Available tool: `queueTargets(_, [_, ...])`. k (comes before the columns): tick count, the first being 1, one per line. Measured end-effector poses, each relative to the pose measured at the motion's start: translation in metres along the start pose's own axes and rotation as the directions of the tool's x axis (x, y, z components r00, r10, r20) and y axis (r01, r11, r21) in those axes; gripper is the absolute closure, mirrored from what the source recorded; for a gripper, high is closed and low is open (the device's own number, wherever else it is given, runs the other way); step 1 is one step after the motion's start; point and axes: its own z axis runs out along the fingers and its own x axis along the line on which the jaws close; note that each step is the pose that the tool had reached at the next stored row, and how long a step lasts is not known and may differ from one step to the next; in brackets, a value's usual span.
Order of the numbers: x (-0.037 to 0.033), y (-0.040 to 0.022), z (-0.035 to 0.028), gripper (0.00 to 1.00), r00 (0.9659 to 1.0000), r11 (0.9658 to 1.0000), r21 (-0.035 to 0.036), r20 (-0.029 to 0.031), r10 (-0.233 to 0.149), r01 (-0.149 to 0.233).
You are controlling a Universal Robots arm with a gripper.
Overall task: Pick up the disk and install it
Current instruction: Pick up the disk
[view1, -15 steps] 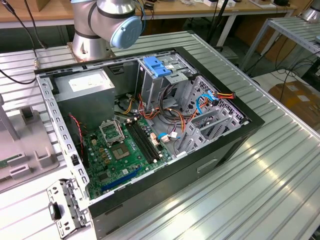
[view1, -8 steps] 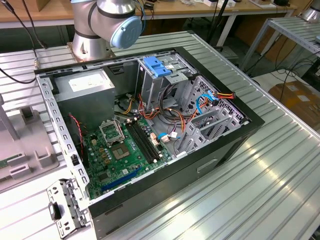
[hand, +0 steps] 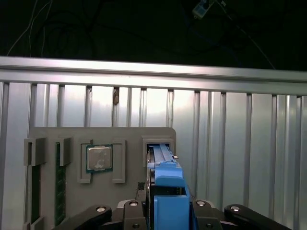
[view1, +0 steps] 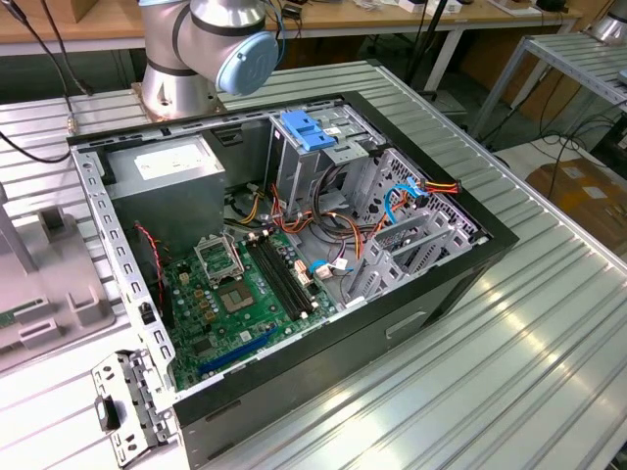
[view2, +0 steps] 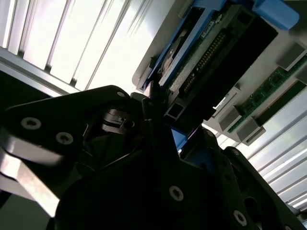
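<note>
The disk (hand: pixel 165 184) stands on edge in a slot of a grey parts tray (hand: pixel 67 139), with its blue carrier rail facing me in the first wrist view. My gripper (hand: pixel 168 213) sits over it, one black finger on each side pressed against the blue rail. In the second wrist view the disk (view2: pixel 206 52) shows its connector edge and blue rails just beyond the gripper's dark body. The open computer case (view1: pixel 294 245) lies on the table in the exterior view.
A processor chip (hand: pixel 99 158) and memory sticks (hand: pixel 60 187) rest in other tray slots. Inside the case are a metal drive cage with a blue bracket (view1: pixel 309 132), a grey power-supply box (view1: pixel 167 171), loose cables and the motherboard (view1: pixel 245 294). The arm's base (view1: pixel 196 49) stands behind.
</note>
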Motion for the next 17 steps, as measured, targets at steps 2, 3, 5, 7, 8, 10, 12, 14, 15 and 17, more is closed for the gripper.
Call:
queueTargets(2, [0.0000,0.0000,-0.0013,0.63,1.0000,1.0000,-0.0001,0.0023,0.000,0.000])
queueTargets(3, [0.0000,0.0000,-0.0019,0.63,1.0000,1.0000,0.0000,0.0028,0.000,0.000])
queueTargets(5, [-0.0001,0.0001,-0.0034,0.63,1.0000,1.0000,0.0001,0.0034,0.000,0.000])
queueTargets(7, [-0.0002,0.0002,-0.0053,0.63,1.0000,1.0000,0.0002,0.0052,0.000,0.000])
queueTargets(8, [-0.0002,0.0002,-0.0065,0.63,1.0000,1.0000,0.0003,0.0070,-0.001,0.001])
queueTargets(10, [-0.0002,0.0003,-0.0081,0.63,1.0000,1.0000,0.0002,0.0089,-0.001,0.001])
queueTargets(12, [-0.0002,0.0003,-0.0098,0.63,0.9999,1.0000,0.0004,0.0120,-0.001,0.001])
queueTargets(14, [-0.0003,0.0004,-0.0118,0.63,0.9999,1.0000,0.0005,0.0162,-0.001,0.001])
queueTargets(15, [-0.0003,0.0005,-0.0125,0.63,0.9998,1.0000,0.0006,0.0178,-0.001,0.001])
queueTargets(17, [-0.0004,0.0005,-0.0142,0.63,0.9998,1.0000,0.0007,0.0216,-0.001,0.001])
